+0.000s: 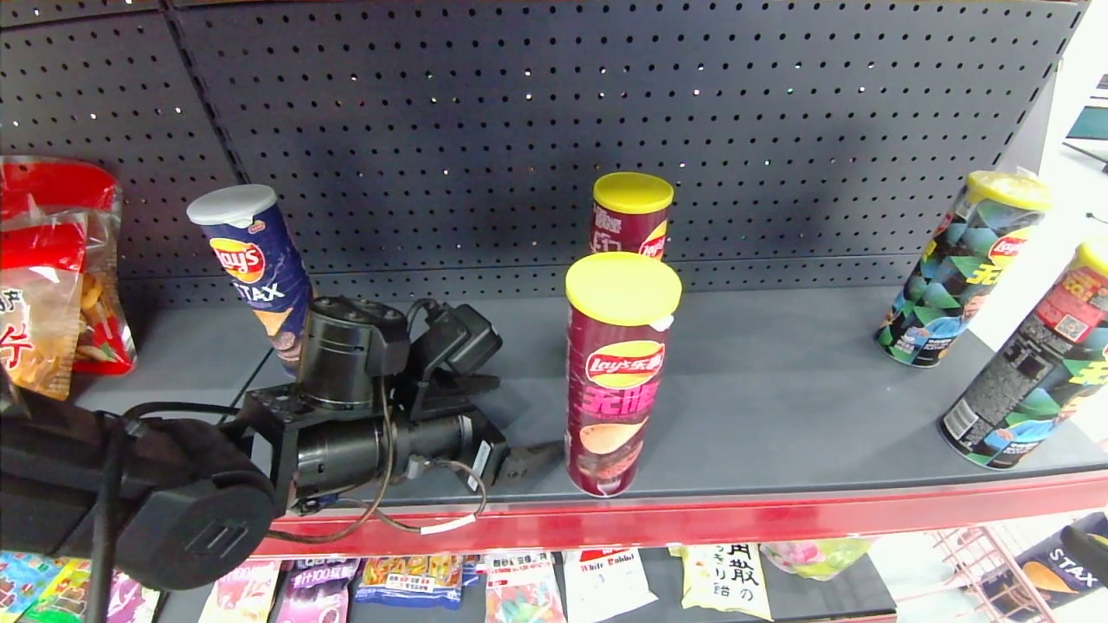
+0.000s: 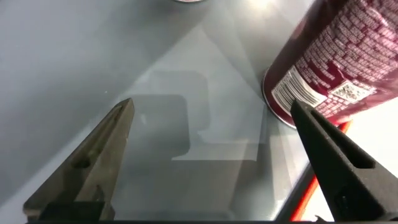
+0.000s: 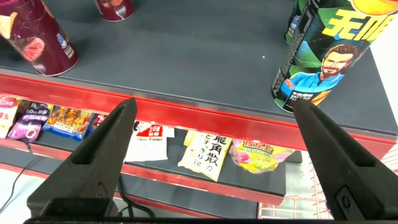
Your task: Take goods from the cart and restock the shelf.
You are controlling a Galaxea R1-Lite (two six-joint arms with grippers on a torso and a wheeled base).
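Grey shelf [image 1: 779,389], rightmost can [image 1: 1030,363] cut off

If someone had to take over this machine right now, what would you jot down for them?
Left gripper: open, empty, beside the front maroon can at the shelf edge.
Right gripper: open, empty, before the shelf near a green can.
Done: shelf also holds another maroon can, a blue can, a second green can.
Left: probably more goods to fetch.
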